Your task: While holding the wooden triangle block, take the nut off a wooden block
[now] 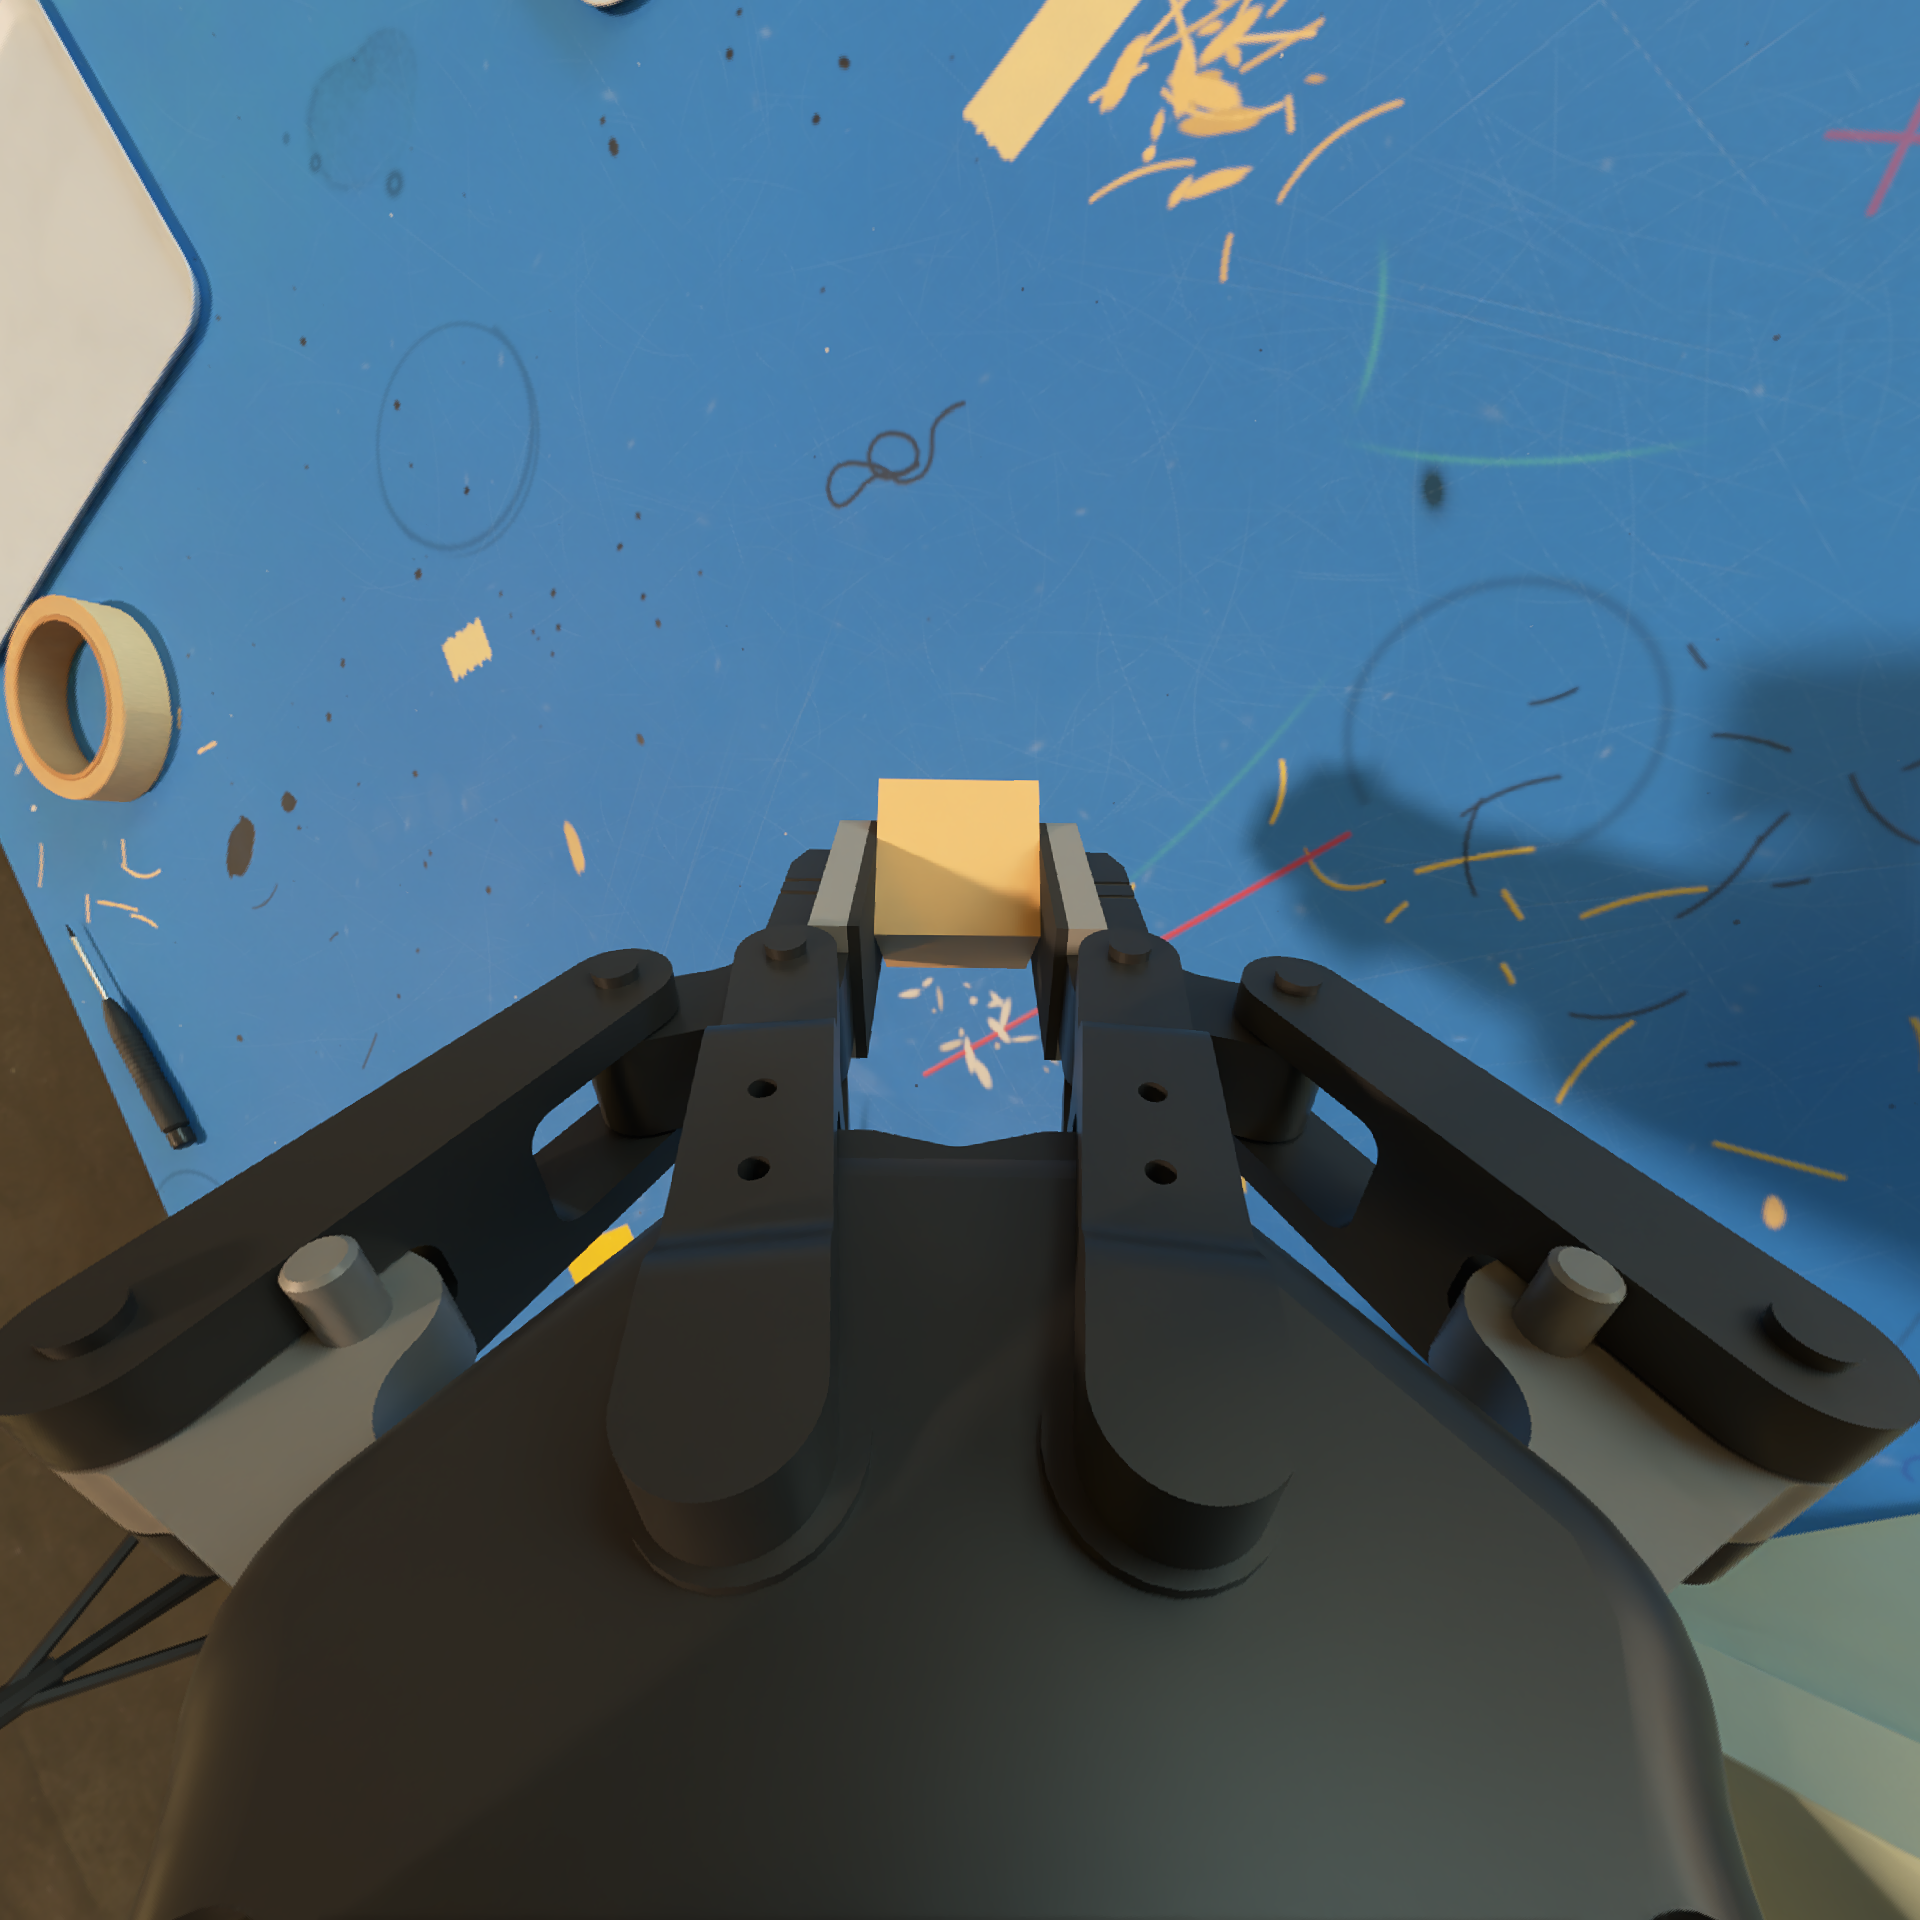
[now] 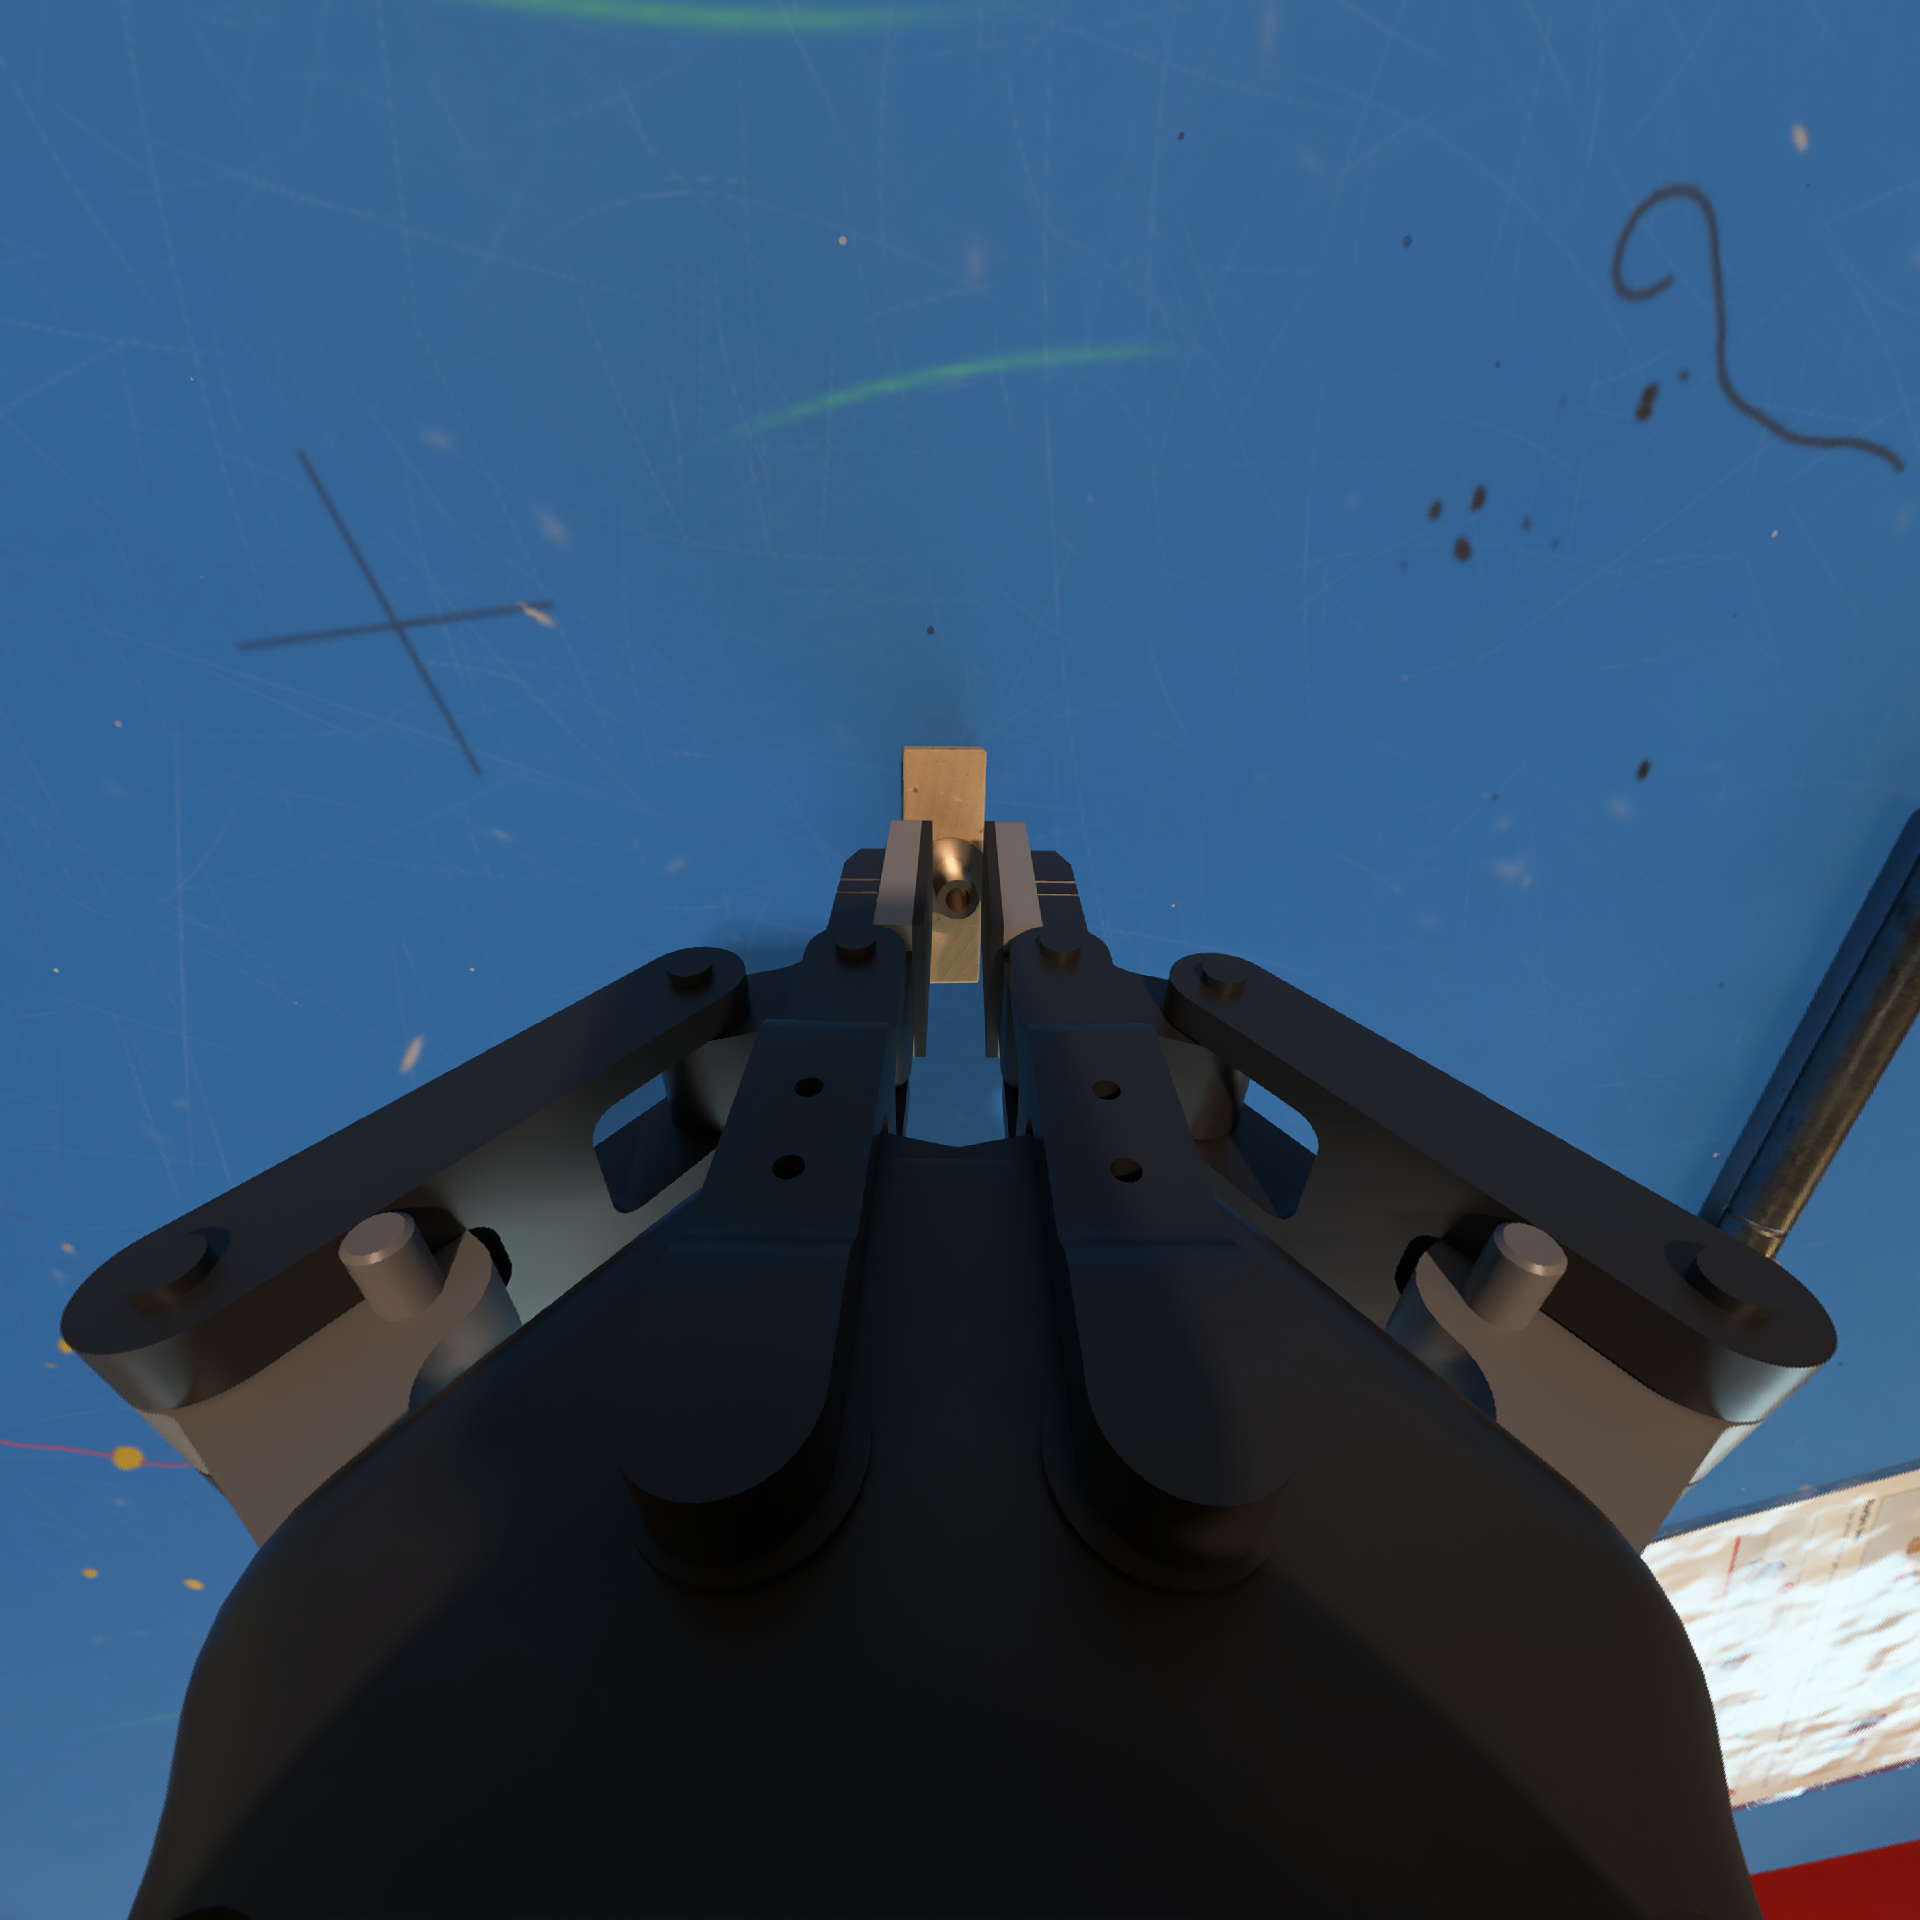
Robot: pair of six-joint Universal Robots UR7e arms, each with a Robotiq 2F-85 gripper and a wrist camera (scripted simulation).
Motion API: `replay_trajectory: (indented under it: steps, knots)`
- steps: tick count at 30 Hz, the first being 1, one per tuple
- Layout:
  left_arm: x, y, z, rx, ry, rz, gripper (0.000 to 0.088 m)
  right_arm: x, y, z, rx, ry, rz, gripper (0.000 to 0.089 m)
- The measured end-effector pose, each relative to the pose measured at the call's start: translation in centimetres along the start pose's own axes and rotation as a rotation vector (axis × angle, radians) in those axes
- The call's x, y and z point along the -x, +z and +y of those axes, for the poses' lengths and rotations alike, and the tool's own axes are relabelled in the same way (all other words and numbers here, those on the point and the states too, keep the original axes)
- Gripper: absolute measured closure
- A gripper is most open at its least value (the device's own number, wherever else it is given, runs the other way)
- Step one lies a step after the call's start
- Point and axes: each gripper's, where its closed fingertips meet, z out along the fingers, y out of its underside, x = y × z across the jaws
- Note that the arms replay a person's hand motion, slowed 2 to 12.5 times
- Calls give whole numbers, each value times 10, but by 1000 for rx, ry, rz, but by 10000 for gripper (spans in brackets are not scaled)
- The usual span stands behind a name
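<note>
In the left wrist view my left gripper (image 1: 957,878) is shut on the light wooden triangle block (image 1: 957,831), holding it by two opposite faces above the blue table (image 1: 1039,520). In the right wrist view my right gripper (image 2: 954,883) is closed around a small metal nut (image 2: 954,891) that sits on a narrow wooden block (image 2: 943,784). The pads (image 2: 902,873) stand on either side of the nut, close against it. The block reaches past the fingertips over the table (image 2: 935,364). Its underside is hidden.
A roll of masking tape (image 1: 88,696), a white board (image 1: 73,291) and a thin dark hand tool (image 1: 135,1049) lie at the left. A tape strip (image 1: 1039,78) and wood shavings (image 1: 1205,94) lie far ahead. A metal rod (image 2: 1829,1049) and a printed sheet (image 2: 1808,1642) lie at the right.
</note>
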Motion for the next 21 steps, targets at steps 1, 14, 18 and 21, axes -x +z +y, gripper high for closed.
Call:
replay_trajectory:
  steps: [1, 14, 18, 21]
  knots:
    - [0, 0, 0, 1, 0, 1, 629, 0, 0, 0, -1, 2, -3, 812]
    - [-1, 3, 6, 9, -8, 15, 629, 2, -3, -1, -38, 57, -15, 826]
    - [0, 3, 10, 6, -18, 22, 629, 2, -13, -8, -124, 82, 8, 826]
    - [0, 4, 13, 1, -31, 33, 629, 5, -25, -17, -217, 101, 23, 826]
